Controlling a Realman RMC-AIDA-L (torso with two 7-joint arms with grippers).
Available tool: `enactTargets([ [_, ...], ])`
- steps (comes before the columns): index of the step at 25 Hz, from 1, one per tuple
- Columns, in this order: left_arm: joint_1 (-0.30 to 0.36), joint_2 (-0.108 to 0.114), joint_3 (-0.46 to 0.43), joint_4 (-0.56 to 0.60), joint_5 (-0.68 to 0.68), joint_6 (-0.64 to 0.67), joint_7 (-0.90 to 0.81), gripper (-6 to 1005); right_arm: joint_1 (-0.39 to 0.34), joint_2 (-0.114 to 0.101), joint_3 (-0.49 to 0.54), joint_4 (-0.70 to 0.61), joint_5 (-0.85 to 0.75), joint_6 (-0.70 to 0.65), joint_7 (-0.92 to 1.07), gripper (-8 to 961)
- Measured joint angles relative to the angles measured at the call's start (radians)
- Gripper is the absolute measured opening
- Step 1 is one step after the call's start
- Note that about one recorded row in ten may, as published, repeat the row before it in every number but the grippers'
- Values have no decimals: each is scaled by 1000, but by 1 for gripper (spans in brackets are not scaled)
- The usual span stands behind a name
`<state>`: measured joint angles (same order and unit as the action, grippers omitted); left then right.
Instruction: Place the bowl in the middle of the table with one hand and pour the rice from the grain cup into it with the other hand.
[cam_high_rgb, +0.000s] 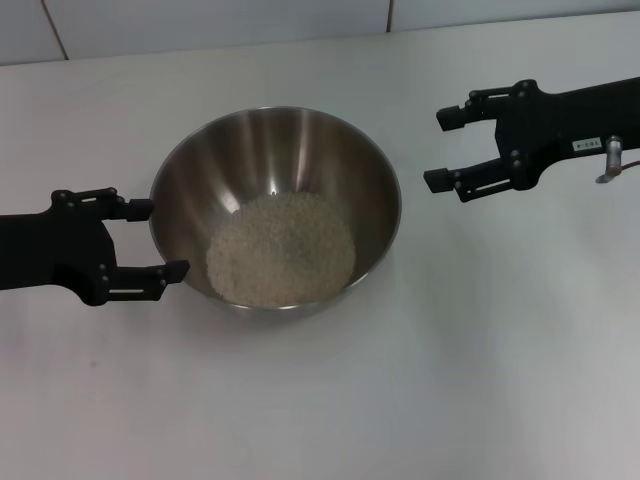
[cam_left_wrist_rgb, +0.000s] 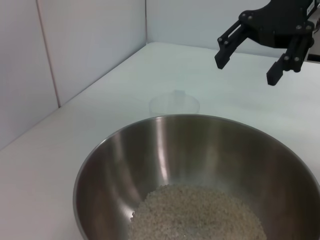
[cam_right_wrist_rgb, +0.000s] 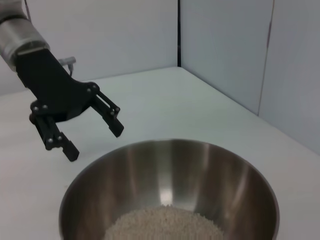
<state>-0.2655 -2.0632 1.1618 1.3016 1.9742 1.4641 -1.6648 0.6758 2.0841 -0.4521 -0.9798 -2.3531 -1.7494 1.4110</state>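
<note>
The steel bowl (cam_high_rgb: 262, 150) stands in the middle of the white table (cam_high_rgb: 330, 410) with a heap of rice (cam_high_rgb: 281, 250) in its bottom. My left gripper (cam_high_rgb: 159, 238) is open at the bowl's left rim, its fingers level with the rim and holding nothing. My right gripper (cam_high_rgb: 440, 150) hangs open and empty to the right of the bowl, above the table. In the left wrist view the clear grain cup (cam_left_wrist_rgb: 174, 104) stands upright on the table beyond the bowl (cam_left_wrist_rgb: 165, 150), to the lower left of the right gripper (cam_left_wrist_rgb: 246, 71). The right wrist view shows the bowl (cam_right_wrist_rgb: 170, 165), rice (cam_right_wrist_rgb: 165, 225) and left gripper (cam_right_wrist_rgb: 95, 142).
Pale wall panels (cam_high_rgb: 200, 25) close off the table's far edge, and they show in both wrist views as a corner (cam_right_wrist_rgb: 225, 50). Bare tabletop lies in front of the bowl and to both sides.
</note>
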Motion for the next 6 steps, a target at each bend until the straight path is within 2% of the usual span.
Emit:
enactTargets([
  [6,-4,1,3,2,0,1,-2,829,-4,2,-5,-1,0,10,0,830],
])
